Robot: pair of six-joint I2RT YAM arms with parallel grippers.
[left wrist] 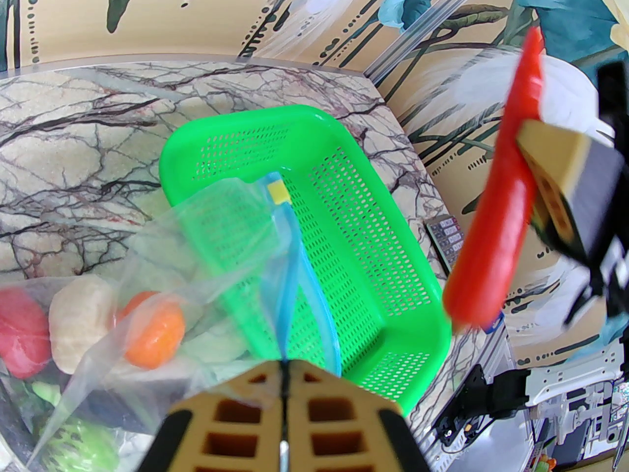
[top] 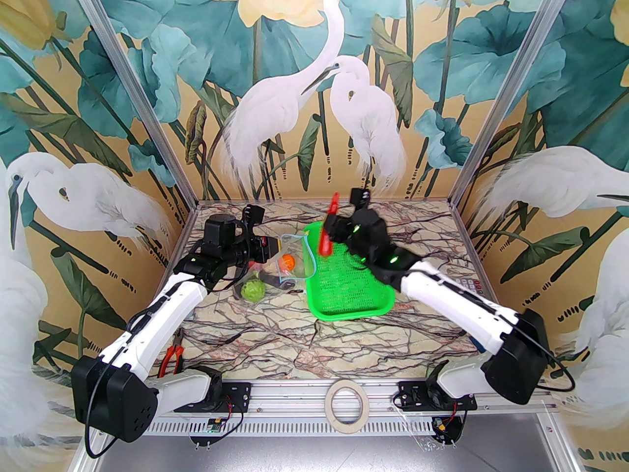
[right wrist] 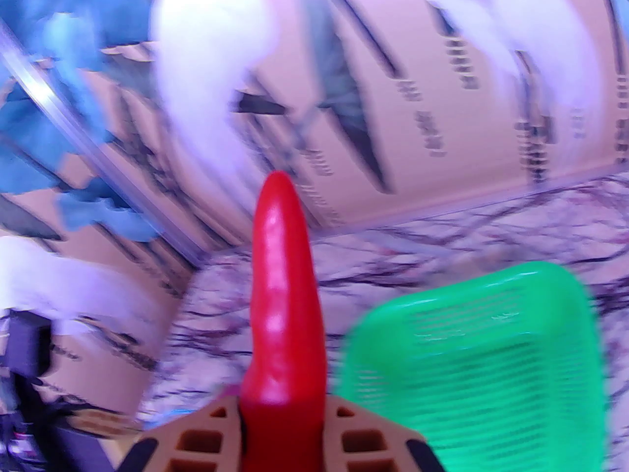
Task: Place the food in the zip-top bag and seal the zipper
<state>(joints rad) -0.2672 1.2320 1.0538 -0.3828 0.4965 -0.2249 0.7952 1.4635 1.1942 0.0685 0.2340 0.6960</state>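
My left gripper (left wrist: 284, 362) is shut on the blue zipper (left wrist: 295, 273) edge of the clear zip-top bag (left wrist: 221, 244), holding its mouth up; a yellow slider tab (left wrist: 278, 193) sits at the strip's far end. Inside the bag lie a red tomato (left wrist: 19, 332), a white gourd (left wrist: 81, 322), an orange (left wrist: 155, 330) and a leafy green (left wrist: 78, 440). In the top view the bag (top: 290, 263) rests left of the basket, with my left gripper (top: 275, 256) at its far-left side. My right gripper (right wrist: 282, 411) is shut on a red chili (right wrist: 282, 288), held upright (top: 328, 229) above the basket's far-left corner.
A green mesh basket (top: 344, 283) stands mid-table, right of the bag. Orange-handled pliers (top: 172, 357) lie near the left arm's base. A tape roll (top: 346, 403) sits on the front rail. A small keypad (top: 469, 283) lies by the right arm.
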